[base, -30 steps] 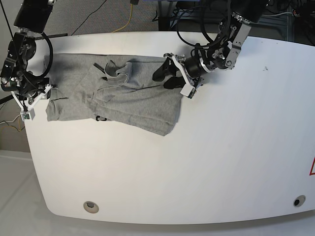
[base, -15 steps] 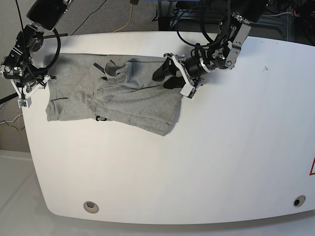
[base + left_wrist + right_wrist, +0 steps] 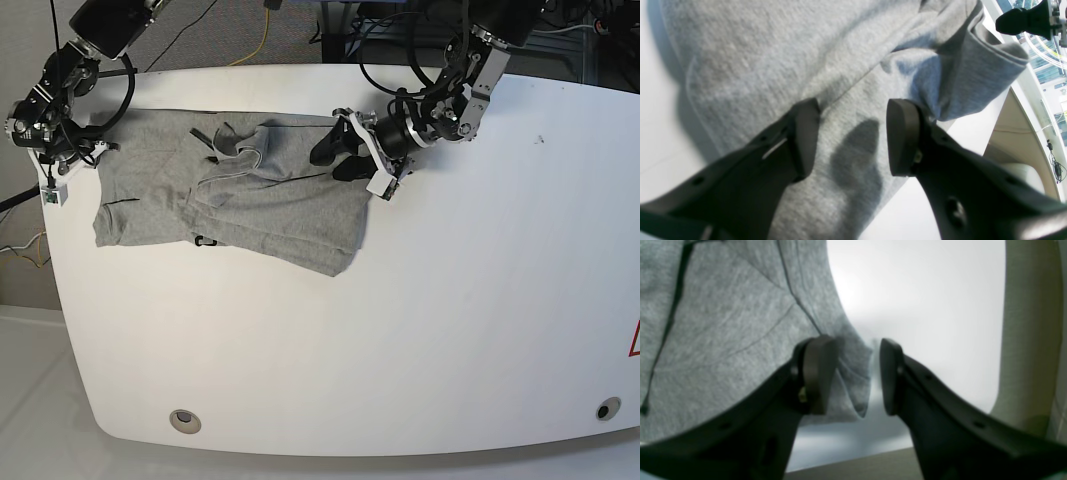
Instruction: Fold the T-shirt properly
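Observation:
The heather-grey T-shirt [image 3: 250, 200] lies crumpled, with loose folds, at the back left of the white table [image 3: 450, 330]; its plain side shows. My left gripper [image 3: 335, 152] sits over the shirt's right edge. In the left wrist view it [image 3: 851, 136] is open, its fingers [image 3: 803, 133] straddling flat grey fabric [image 3: 773, 50] beside a raised sleeve fold. My right gripper [image 3: 90, 150] is at the shirt's far-left edge. Close up it [image 3: 851, 376] is open, with a hanging corner of the shirt [image 3: 723, 323] between its fingers, not pinched.
The table's left rim [image 3: 62, 270] runs right beside the right arm. Cables [image 3: 265, 30] lie on the floor behind the table. Two round holes [image 3: 183, 420] [image 3: 607, 408] sit near the front edge.
The right arm has moved toward the back of the table along the shirt's left edge, from the front-left corner to the far-left part. The left arm and the shirt have stayed put.

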Tool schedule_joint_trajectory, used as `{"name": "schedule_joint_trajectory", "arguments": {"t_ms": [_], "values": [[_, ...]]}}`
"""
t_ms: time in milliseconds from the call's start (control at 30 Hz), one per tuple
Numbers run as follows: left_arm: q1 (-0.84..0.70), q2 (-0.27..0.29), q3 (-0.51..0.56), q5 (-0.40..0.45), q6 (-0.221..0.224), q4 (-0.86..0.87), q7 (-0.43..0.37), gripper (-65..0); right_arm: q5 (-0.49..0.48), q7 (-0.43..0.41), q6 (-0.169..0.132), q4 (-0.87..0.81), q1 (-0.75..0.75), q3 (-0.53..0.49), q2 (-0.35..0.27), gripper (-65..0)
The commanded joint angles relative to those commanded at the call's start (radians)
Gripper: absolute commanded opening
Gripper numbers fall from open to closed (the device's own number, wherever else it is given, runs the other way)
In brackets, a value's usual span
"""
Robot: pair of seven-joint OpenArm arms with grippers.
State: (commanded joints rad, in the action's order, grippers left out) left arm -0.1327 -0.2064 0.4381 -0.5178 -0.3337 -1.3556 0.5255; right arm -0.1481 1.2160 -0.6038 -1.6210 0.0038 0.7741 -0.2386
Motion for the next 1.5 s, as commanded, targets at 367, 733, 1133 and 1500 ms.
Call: {"name": "schedule_joint_trajectory", "arguments": {"t_ms": [367, 733, 1133, 1500], "values": [[0.0, 0.0, -0.002, 0.0, 0.0, 0.0, 0.0, -33.7, -0.009, 0.003, -0.006, 0.0, -0.021, -0.008, 0.049, -41.2], [-0.002, 0.0, 0.0, 0.0, 0.0, 0.0, 0.0, -33.7, 0.0, 0.003, -0.078, 0.0, -0.025, -0.009, 0.084, -41.2], [-0.006, 0.0, 0.0, 0.0, 0.0, 0.0, 0.0, -33.7, 0.002, 0.003, -0.078, -0.006, -0.02, -0.011, 0.049, -41.2], [-0.006, 0.0, 0.002, 0.0, 0.0, 0.0, 0.0, -33.7, -0.008, 0.003, -0.083, -0.006, -0.002, -0.012, -0.021, -33.8]]}}
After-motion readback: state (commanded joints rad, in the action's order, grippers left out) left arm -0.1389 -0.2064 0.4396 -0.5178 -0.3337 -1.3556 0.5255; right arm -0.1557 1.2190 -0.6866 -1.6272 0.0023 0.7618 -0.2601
